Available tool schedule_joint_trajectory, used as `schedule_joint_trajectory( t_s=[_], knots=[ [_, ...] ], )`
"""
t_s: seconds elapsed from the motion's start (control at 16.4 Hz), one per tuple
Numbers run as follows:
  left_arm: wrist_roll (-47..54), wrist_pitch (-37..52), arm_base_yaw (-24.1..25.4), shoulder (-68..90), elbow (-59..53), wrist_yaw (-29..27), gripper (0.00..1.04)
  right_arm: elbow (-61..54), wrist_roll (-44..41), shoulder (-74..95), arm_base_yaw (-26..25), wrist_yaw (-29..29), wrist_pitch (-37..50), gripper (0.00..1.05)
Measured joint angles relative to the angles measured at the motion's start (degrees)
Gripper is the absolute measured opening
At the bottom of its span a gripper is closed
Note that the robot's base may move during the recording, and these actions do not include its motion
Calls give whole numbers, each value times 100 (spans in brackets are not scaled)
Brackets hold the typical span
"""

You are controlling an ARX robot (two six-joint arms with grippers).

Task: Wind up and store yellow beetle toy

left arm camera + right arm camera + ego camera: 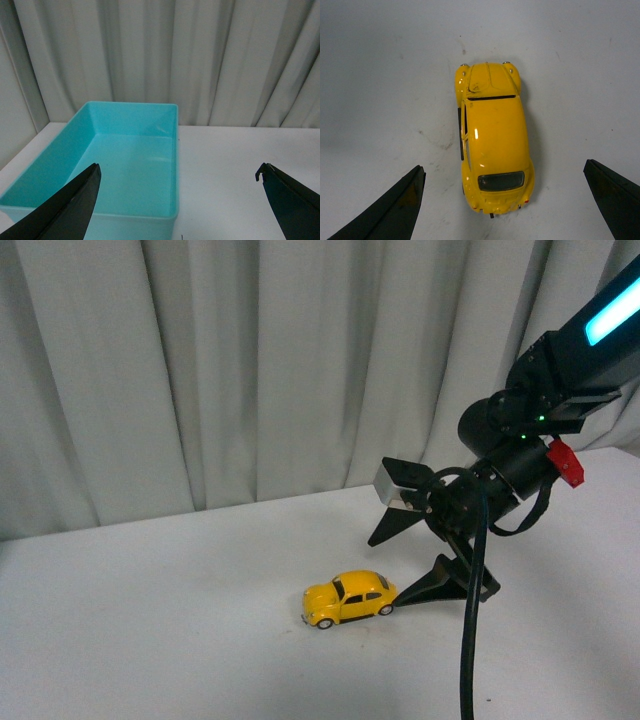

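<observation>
**As Claw Gapes, Beetle Waits**

While the yellow beetle toy (349,599) sits on the white table (150,630), my right gripper (385,573) hangs at its rear, jaws apart. Left wrist: left gripper (177,170) spread wide above a teal bin (60,150). Right wrist: glossy shell, likely light, rigid, slippery; I'd pinch the doors.

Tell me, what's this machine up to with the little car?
The robot's right hand is open and lowered just behind a small glossy yellow toy beetle car standing on the white table. Its fingers sit either side of the car's rear without gripping it. The left hand, also open, faces an empty turquoise plastic bin. The car is not yet picked up or stored.
</observation>
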Motion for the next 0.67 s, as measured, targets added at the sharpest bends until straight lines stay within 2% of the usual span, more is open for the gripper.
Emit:
schedule_joint_trajectory(
  t_s=[0.3,0.67],
  knots=[
    [0,0,0,0,0,0,98,450,-398,308,343,31,-544,98],
    [2,2,0,0,0,0,98,446,-463,472,444,280,-393,98]
  ],
)
